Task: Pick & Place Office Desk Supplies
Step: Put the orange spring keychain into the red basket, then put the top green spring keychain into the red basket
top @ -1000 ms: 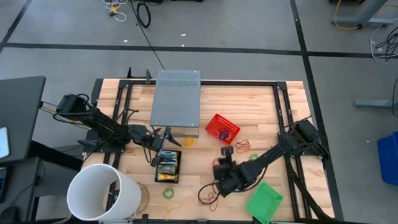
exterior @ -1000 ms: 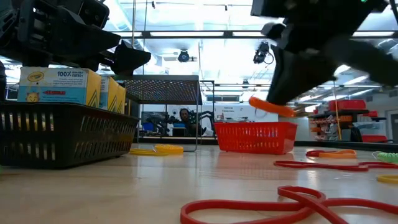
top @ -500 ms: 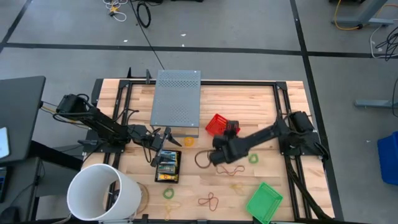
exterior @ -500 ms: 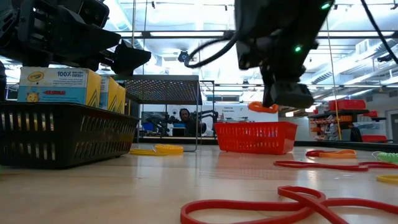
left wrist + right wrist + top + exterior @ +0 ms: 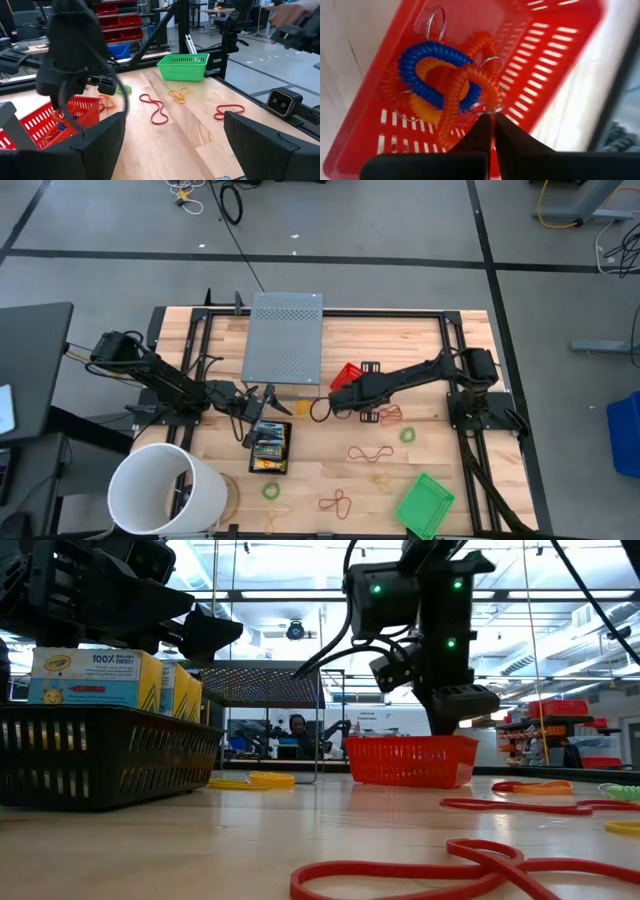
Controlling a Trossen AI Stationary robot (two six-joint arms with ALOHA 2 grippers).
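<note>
Since a sec ago the right arm has swung up from the front of the table, near the green basket (image 5: 425, 506), to the red basket (image 5: 347, 375) by the grey box (image 5: 284, 344). Right gripper (image 5: 492, 131) hangs right over it, fingers nearly together, pinching an orange coil loop (image 5: 460, 97) by its metal ring; the coil droops onto the blue and orange coils already in the basket.

Left gripper (image 5: 265, 402) hasn't budged: fingers wide apart, holding nothing, just above the black basket (image 5: 270, 448) with the crayon boxes (image 5: 95, 678).

On the wood top, loose bands lie spread out: a red loop (image 5: 369, 452) mid-table, another red one (image 5: 336, 502) nr the front edge, a green ring (image 5: 407, 435), a yellow-green ring (image 5: 271, 491). White bucket (image 5: 165, 492) sits at the front-left corner. Middle of the table has open room. Behind, shelving, red bins, 1 person far back.
</note>
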